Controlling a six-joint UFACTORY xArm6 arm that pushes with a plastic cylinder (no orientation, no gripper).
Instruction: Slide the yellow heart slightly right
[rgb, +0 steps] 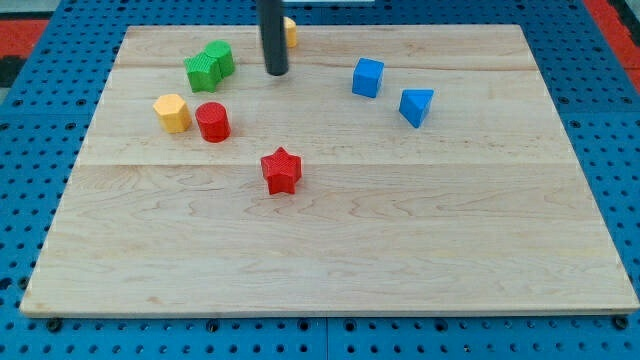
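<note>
my tip (276, 71) is seen touching nothing, just in front and slightly left of the yellow block (290, 31), mostly hidden at the board's (330, 250) top edge; bare wood lies rightward.

The straight dark rod is coming down from the view's top, standing upright, my tip (276, 72) resting left of centre, near the top edge.
</note>
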